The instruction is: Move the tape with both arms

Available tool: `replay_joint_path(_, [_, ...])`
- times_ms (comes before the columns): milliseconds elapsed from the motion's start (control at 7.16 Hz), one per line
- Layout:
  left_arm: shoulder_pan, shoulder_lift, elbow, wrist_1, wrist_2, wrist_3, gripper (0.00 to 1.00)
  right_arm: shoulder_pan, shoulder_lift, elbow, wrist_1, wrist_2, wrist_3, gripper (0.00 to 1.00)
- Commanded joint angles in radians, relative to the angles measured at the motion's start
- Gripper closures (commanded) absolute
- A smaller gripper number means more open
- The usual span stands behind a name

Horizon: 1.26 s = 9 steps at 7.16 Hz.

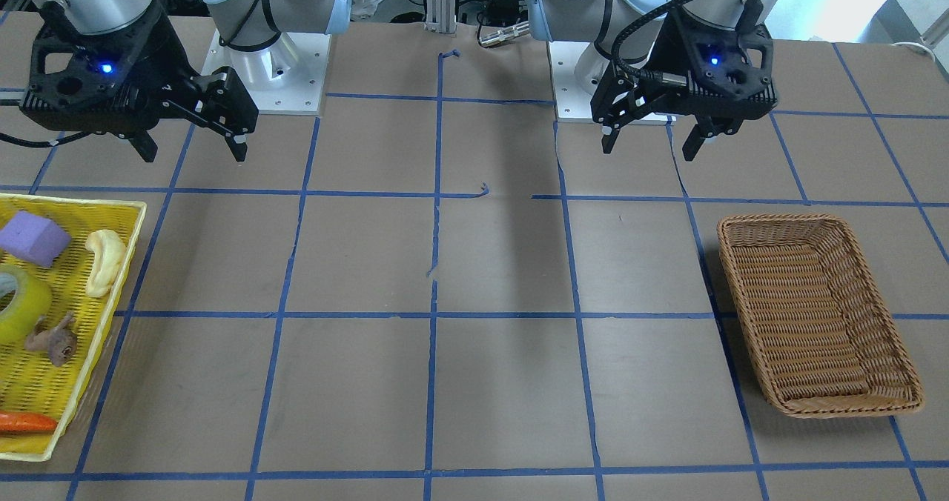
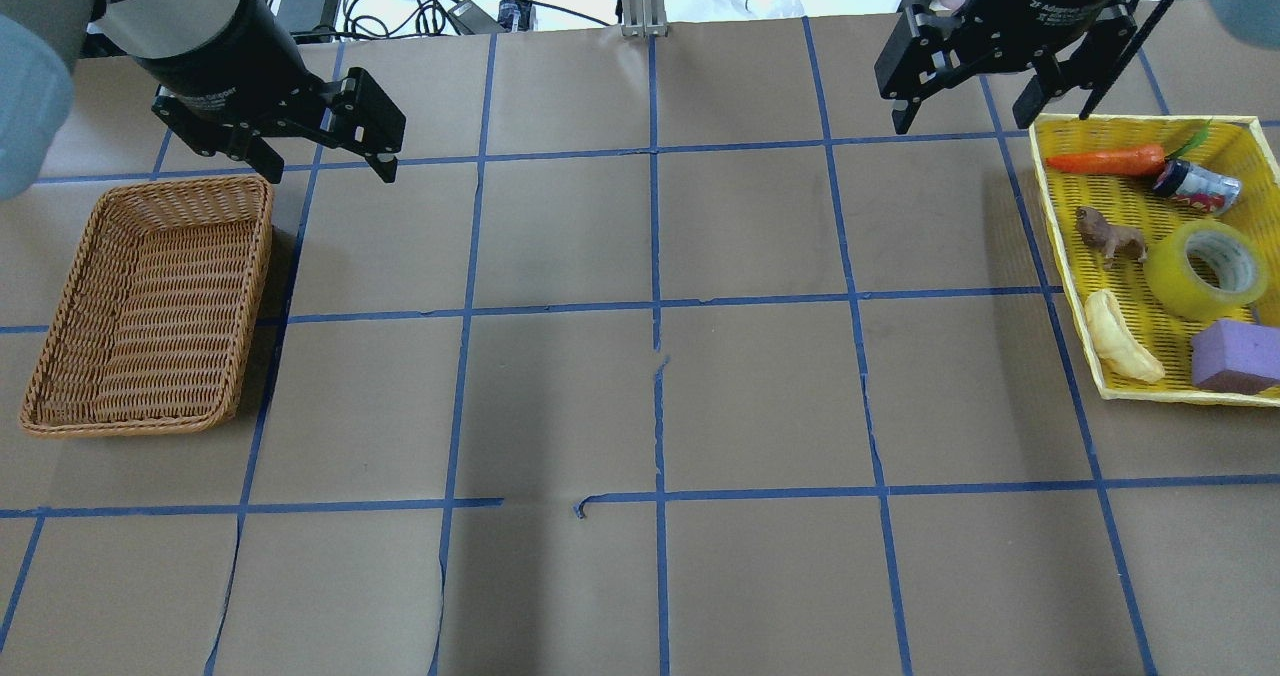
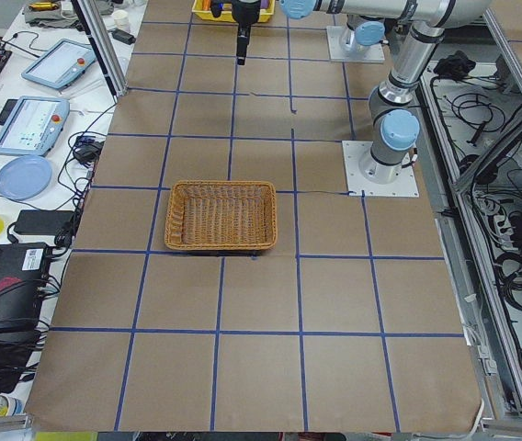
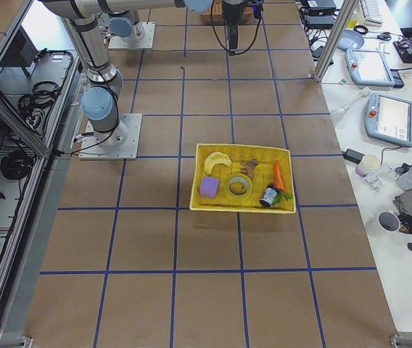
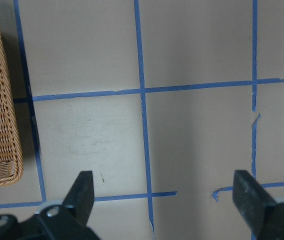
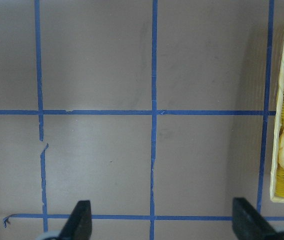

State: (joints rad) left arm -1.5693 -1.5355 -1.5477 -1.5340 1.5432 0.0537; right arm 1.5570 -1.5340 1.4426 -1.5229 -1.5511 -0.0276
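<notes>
The yellow-green tape roll [image 2: 1205,269] lies in the yellow tray [image 2: 1063,246] at the table's right end. It also shows in the front view [image 1: 21,304] and in the exterior right view [image 4: 239,186]. My right gripper [image 2: 962,123] hangs open and empty above the table, beyond the tray's far left corner and well away from the tape. In the right wrist view [image 6: 162,220] the tape is out of sight. My left gripper [image 2: 328,169] is open and empty above the table, just past the far right corner of the wicker basket [image 2: 150,306].
The tray also holds a carrot [image 2: 1105,161], a small can [image 2: 1195,186], a brown toy animal [image 2: 1110,239], a pale banana-like piece [image 2: 1122,338] and a purple block [image 2: 1235,356]. The wicker basket has nothing in it. Blue tape lines grid the brown table.
</notes>
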Motion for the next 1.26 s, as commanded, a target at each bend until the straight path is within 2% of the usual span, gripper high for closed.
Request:
replay_joint_path(0, [0.0,0.0,0.0,0.0,0.0,0.002,0.0,0.0,0.0,0.001,0.001,-0.006,-0.005,0.0])
replay_joint_path(419, [0.002,0.0,0.0,0.0,0.0,0.002,0.0,-0.029,0.006,-0.016,0.04,-0.012,-0.011,0.0])
replay_joint_path(559, [0.0,0.0,0.0,0.0,0.0,0.0,0.0,-0.073,0.008,-0.019,0.041,-0.009,-0.035,0.0])
replay_joint_path(838, [0.002,0.0,0.0,0.0,0.0,0.002,0.0,-0.252,0.02,-0.007,0.049,-0.01,-0.252,0.0])
replay_joint_path(1118, [0.0,0.0,0.0,0.0,0.0,0.0,0.0,-0.435,0.095,-0.016,0.128,-0.044,-0.279,0.0])
